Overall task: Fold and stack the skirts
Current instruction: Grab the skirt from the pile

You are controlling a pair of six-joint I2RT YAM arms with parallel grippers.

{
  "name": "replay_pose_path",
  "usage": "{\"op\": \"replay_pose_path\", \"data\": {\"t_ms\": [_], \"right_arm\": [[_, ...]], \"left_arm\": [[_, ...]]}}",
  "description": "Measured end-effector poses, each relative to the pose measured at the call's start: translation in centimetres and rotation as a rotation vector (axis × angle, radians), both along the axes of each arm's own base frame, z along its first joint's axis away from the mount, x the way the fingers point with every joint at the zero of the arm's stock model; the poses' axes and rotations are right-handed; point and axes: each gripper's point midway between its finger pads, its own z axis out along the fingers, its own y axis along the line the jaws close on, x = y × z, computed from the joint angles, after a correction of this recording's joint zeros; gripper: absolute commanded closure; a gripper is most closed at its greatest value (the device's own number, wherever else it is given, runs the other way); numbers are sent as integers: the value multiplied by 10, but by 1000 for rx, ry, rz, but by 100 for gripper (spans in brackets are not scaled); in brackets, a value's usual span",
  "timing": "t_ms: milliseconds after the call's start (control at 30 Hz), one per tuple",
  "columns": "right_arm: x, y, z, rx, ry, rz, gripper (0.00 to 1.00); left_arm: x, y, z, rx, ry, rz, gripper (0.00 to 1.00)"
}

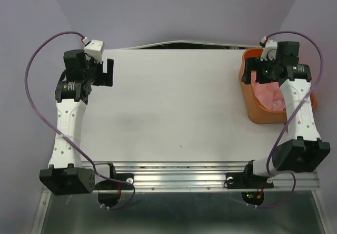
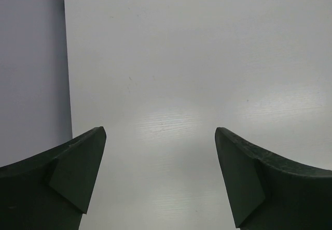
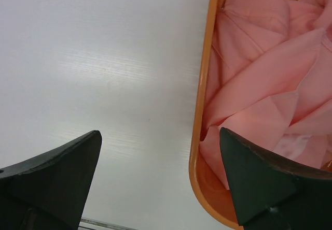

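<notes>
Right wrist: skirts [image 3: 259, 85] seemingly below right end effector [image 3: 160, 133]

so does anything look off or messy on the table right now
Nothing looks spilled or damaged. The only untidy thing is the skirts, lying crumpled and unfolded in the orange basket at the far right of the table. Both the left gripper and the right gripper are open and empty.

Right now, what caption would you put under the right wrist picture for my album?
The right gripper, jaws open, hovers over the orange basket rim with pink skirts crumpled inside.
</notes>
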Motion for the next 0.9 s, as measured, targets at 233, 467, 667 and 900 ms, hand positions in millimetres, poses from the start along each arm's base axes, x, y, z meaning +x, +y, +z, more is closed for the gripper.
{"op": "replay_pose_path", "data": {"t_ms": [233,467,667,900], "right_arm": [[21,-66,18,69,-36,-280,0],[18,-114,10,0,-20,-507,0],[12,-166,-20,-46,65,-719,0],[10,-195,-53,-55,104,-872,6]], "left_arm": [[-1,3,-4,18,15,9,2],[0,7,-3,27,24,28,2],[13,8,2,24,31,33,1],[19,6,-7,12,69,31,2]]}}
